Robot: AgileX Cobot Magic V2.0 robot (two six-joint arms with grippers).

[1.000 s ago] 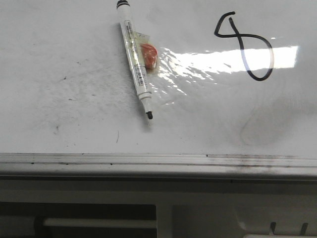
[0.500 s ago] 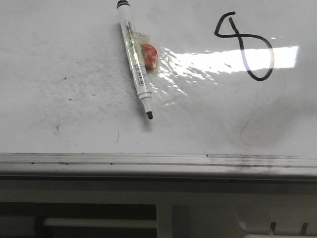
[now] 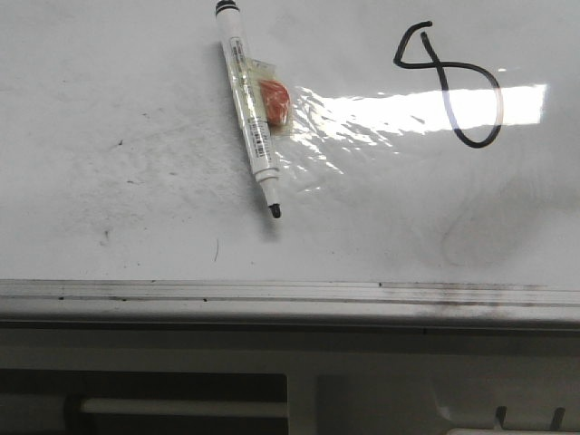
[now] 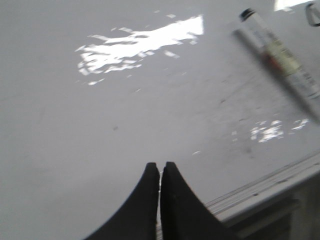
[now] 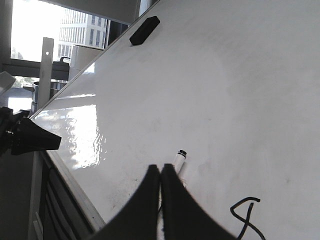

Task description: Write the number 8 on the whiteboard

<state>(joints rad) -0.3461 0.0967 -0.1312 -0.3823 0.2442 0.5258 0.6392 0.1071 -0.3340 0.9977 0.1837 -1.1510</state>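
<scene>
Number 8 (image 3: 449, 86) drawn in black on whiteboard (image 3: 136, 91), far right area, loops closed; writing looks done. Marker (image 3: 249, 109) lies uncapped on board left of figure, tip toward aluminium rail (image 3: 272, 292), orange tag (image 3: 274, 101) touching barrel; likely set down after use. Left end effector (image 4: 160, 172) pressed together, empty, above board. Right end effector (image 5: 160, 175) likewise closed, holding nothing, clear of marker.

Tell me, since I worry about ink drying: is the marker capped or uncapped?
Uncapped. The marker lies flat on the whiteboard with its black tip bare, pointing toward the rail. No cap is in view.
</scene>
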